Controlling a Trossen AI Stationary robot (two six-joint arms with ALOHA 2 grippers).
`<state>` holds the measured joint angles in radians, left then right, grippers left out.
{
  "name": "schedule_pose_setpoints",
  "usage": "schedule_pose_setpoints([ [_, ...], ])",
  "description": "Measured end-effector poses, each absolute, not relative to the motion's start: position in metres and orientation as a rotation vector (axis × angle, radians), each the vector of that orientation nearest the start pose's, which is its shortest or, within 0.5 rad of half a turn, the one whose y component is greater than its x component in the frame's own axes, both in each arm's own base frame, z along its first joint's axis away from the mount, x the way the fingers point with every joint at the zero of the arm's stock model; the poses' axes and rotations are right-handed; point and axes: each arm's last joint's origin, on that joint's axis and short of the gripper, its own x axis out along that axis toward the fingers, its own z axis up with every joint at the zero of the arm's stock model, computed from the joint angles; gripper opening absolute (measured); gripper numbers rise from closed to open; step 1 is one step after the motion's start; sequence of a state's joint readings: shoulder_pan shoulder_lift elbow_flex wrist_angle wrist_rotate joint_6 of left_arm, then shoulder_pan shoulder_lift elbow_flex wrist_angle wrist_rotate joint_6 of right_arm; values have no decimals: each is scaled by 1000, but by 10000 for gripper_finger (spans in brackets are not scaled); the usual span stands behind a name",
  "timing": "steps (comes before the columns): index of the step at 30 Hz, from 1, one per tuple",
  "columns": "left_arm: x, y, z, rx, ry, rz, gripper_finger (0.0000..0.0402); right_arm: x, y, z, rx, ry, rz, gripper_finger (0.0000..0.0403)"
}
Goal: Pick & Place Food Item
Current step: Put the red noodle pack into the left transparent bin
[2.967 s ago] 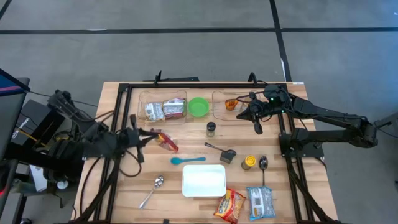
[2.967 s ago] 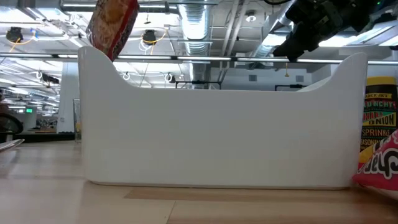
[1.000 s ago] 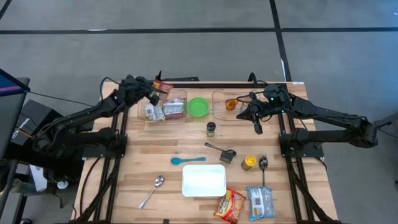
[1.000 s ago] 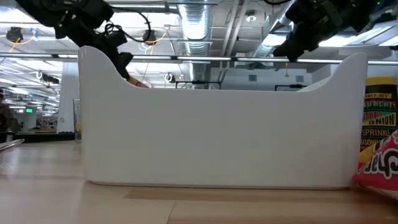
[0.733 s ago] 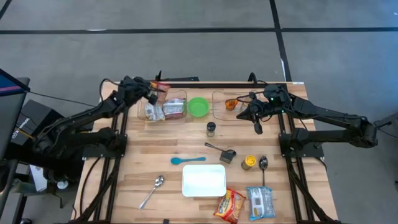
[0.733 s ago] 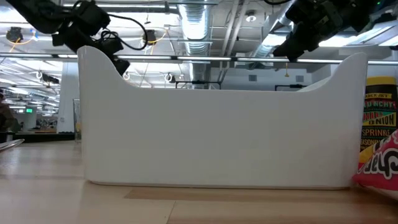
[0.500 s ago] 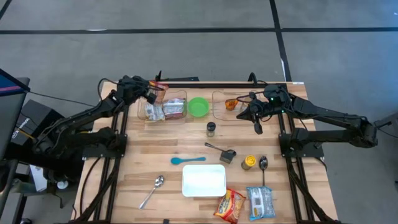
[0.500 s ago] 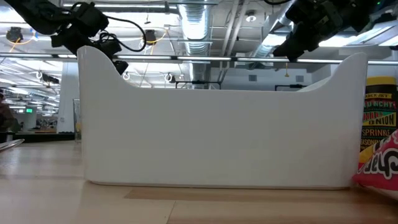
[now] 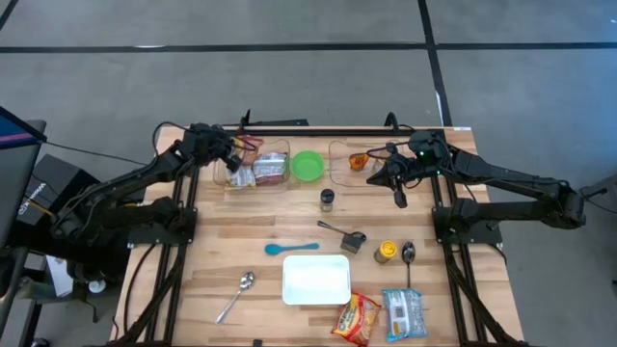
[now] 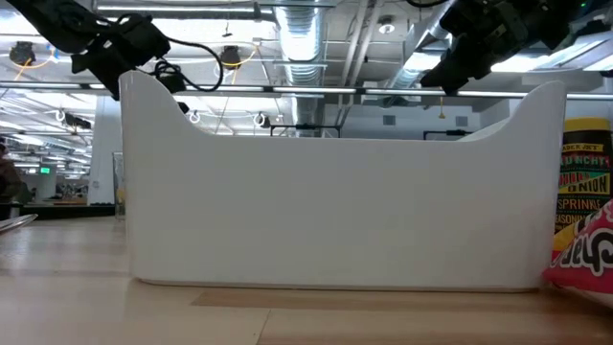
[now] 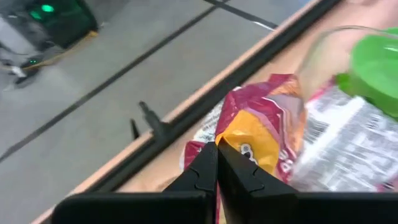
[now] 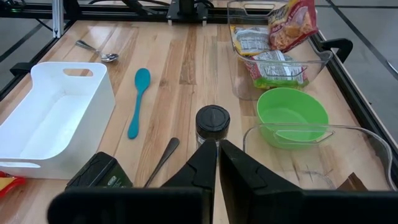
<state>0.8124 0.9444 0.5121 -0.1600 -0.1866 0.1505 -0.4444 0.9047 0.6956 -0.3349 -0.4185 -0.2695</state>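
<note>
A red-and-yellow snack packet [image 9: 251,145] is at the far left corner of a clear container [image 9: 253,166] that holds other packets. It also shows in the right wrist view [image 12: 292,22], standing tilted above the container's rim. My left gripper [image 9: 231,154] is just left of it, shut on its end. The white bin hides the packet in the low view. My right gripper [image 9: 398,196] is shut and empty, held above the table near the second clear container [image 9: 352,159]. My left gripper pinches the packet's near end [image 11: 225,138] between its two fingers, which come from the table's left side. The packet stretches away from the fingertips. Its far part lies over the other packets [image 11: 336,143] in the container.
A green bowl [image 9: 308,165] sits between the two clear containers. A spice jar [image 9: 328,200], a blue spoon [image 9: 291,248], a black item [image 9: 353,241], a yellow jar [image 9: 385,252] and a white bin [image 9: 316,280] stand mid-table. Two snack packets [image 9: 357,318] lie at the near edge.
My left gripper has gone well toward the table's far edge and down, still shut on the packet. The packet has sunk with it onto the container's far left corner and has dropped behind the white bin in the low view.
</note>
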Motion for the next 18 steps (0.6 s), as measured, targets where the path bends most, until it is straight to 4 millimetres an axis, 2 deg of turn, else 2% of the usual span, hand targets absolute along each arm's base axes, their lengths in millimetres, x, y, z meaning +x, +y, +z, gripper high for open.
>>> schedule_pose_setpoints([
  [10, 122, 132, 219, -89, 673, 848, 0, 176, -71, 270, -37, 492, 41, 13],
  [18, 114, 118, 226, -167, 613, 744, 1, 176, -71, 270, -37, 492, 41, 13],
])
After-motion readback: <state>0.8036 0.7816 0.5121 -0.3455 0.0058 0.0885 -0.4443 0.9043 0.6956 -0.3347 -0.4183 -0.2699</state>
